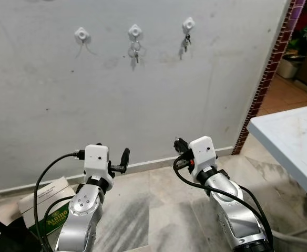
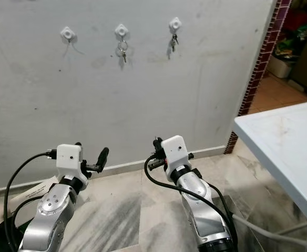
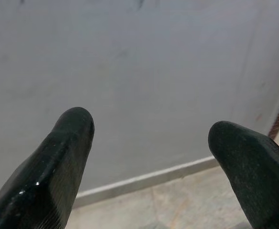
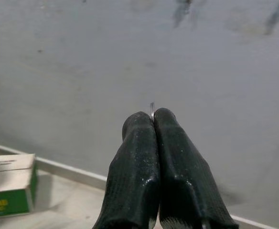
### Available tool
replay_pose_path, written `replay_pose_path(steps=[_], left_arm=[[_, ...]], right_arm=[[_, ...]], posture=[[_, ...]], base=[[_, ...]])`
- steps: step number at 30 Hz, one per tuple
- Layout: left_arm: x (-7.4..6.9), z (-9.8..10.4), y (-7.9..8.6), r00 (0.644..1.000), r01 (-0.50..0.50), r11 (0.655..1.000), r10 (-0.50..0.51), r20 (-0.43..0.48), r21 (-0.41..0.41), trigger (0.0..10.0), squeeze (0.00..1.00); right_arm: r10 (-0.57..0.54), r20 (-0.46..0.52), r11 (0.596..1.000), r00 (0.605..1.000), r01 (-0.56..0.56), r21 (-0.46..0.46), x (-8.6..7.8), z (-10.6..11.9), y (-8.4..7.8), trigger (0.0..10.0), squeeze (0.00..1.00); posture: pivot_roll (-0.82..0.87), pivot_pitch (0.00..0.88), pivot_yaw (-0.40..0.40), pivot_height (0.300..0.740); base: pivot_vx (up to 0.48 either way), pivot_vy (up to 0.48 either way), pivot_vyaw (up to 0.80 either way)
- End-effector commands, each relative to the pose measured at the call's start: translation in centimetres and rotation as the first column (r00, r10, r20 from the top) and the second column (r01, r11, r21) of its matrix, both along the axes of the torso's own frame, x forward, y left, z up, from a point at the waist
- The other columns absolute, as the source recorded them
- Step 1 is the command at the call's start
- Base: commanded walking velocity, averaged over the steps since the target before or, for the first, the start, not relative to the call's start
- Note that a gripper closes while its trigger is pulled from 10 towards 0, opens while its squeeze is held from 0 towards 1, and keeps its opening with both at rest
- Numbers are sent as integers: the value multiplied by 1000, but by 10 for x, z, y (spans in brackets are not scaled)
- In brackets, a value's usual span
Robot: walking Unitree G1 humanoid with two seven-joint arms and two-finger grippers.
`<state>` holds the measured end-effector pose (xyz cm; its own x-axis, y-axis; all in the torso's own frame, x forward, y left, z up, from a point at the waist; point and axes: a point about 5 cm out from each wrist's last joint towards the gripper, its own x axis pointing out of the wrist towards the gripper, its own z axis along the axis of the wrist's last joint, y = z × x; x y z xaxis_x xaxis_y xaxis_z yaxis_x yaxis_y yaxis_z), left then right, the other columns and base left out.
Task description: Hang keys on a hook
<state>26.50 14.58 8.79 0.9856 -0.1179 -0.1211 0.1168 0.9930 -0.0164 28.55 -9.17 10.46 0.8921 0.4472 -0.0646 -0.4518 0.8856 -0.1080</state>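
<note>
Three white hooks are fixed high on the grey wall. The left hook [image 1: 81, 34] is bare. The middle hook [image 1: 135, 31] carries a key bunch [image 1: 135, 52], and a second bunch [image 1: 185, 42] hangs from the right hook [image 1: 188, 23]. My right gripper [image 4: 153, 117] is low, well below the hooks, and shut on a thin metal key ring [image 4: 152, 109] whose edge sticks out between the fingertips; the keys themselves are hidden. My left gripper [image 3: 151, 129] is also low, open and holding nothing.
A white table [image 1: 295, 142] juts in at the right. A brick-tiled pillar [image 1: 272, 68] ends the wall, with a doorway beyond. A green and white box [image 1: 48, 210] lies on the marble floor at the lower left.
</note>
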Motion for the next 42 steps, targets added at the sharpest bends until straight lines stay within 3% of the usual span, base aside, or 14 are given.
replay_pose_path(steps=[1, 17, 42], left_arm=[[1, 2, 1, 1000, -2, 1000, 2, 6, 2, 10000, 0], [-3, -3, 1, 1000, 11, 1000, -11, -28, 0, 10000, 0], [-2, -3, 0, 999, 21, 1000, -21, -35, -1, 10000, 0]], right_arm=[[14, 27, 1000, 1000, -14, 3, 2, 7, 3, 10000, 0], [14, 19, 1000, 1000, -14, 7, 0, 4, 4, 10000, 0], [-12, 15, 1000, 1000, 12, 18, 3, 4, 2, 10000, 0]], posture=[[6, 0, 46, 740], [12, 0, 43, 740], [22, 0, 43, 740]], base=[[439, 0, 800], [462, 0, 769], [392, 0, 0]])
